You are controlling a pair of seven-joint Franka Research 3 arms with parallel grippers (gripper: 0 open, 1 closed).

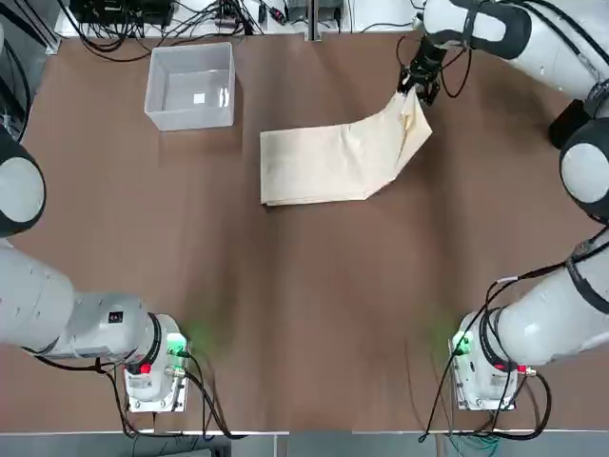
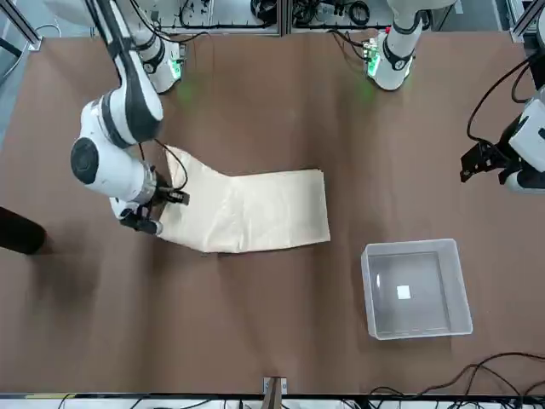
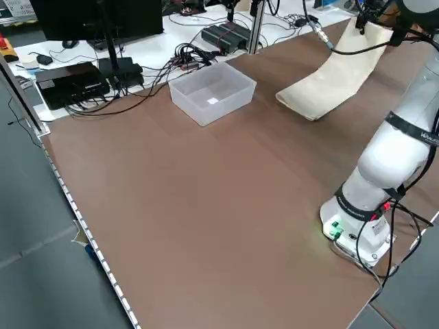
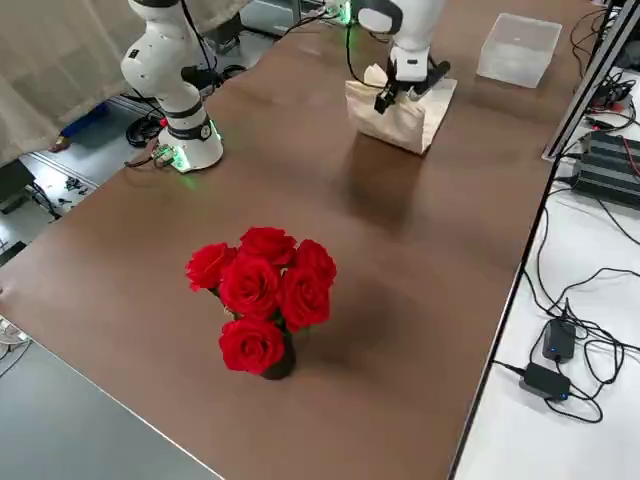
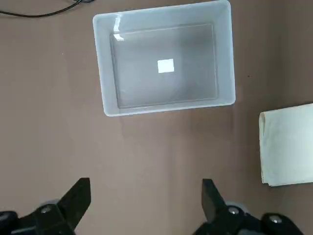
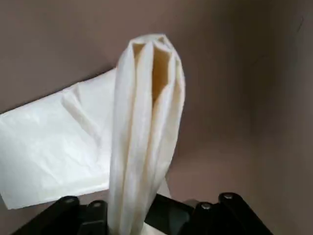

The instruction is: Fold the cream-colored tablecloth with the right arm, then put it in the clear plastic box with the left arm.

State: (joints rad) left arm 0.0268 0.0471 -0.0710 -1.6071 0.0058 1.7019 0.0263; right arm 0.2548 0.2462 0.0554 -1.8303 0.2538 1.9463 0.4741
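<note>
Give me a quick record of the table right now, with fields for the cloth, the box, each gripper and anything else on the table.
cloth: cream-colored tablecloth, folded in layers, one end lifted off the table, the rest lying flat
box: clear plastic box, empty apart from a small white label on its floor, standing apart from the cloth
right gripper: right gripper shut on the raised end of the cloth, at the table's far side
left gripper: left gripper open, holding nothing, hovering near the box
other: bunch of red roses in a dark vase at the right side of the table
</note>
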